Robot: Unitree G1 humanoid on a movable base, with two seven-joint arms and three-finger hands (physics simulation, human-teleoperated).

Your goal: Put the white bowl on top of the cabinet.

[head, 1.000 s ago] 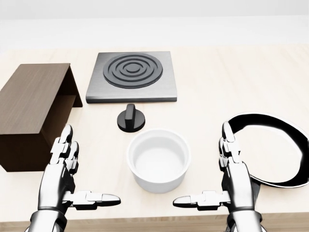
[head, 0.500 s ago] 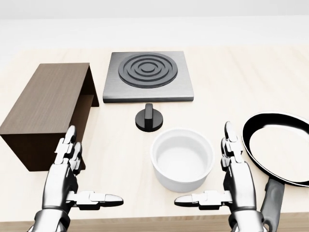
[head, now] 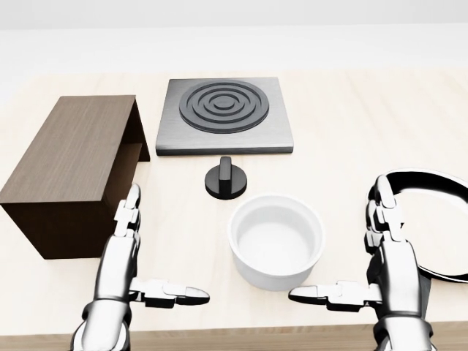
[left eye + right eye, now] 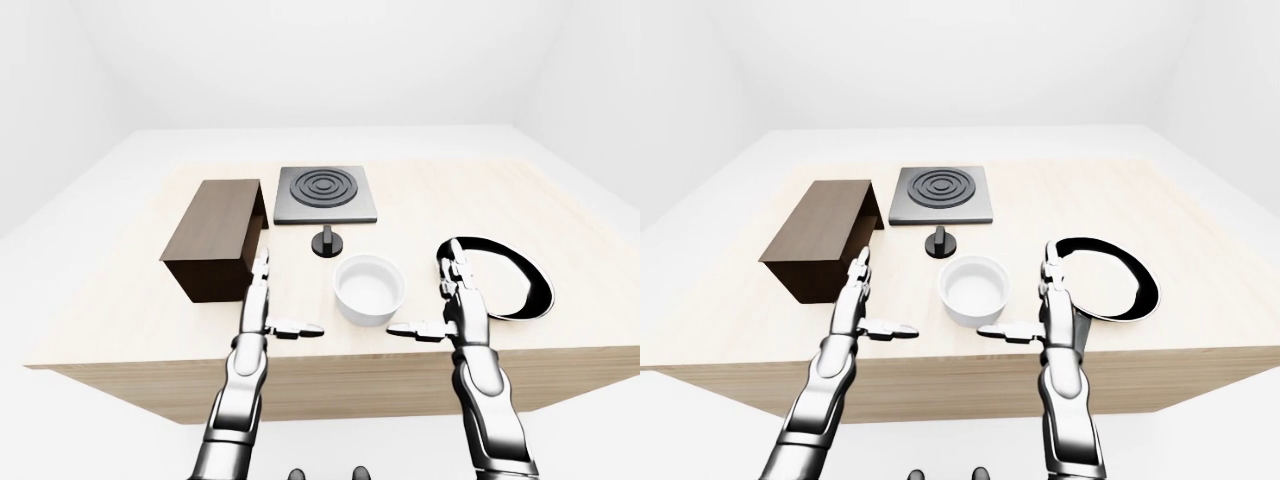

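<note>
The task looks barely begun: the white bowl (image 3: 277,240) sits untouched on the surface (image 3: 351,124), low in the head view just below the black knob (image 3: 225,178), while the top of the cabinet (image 3: 77,164) at the left carries nothing. The left robot hand (image 3: 128,269) and the right robot hand (image 3: 384,267) flank the bowl with fingers spread, gripping nothing, so grasp, lift and placement all remain. The bowl stands upright with its mouth facing up, and being round it has no long axis.

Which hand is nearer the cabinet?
The left hand, beside the brown cabinet; the right hand hovers across the white bowl, by the pan.
</note>
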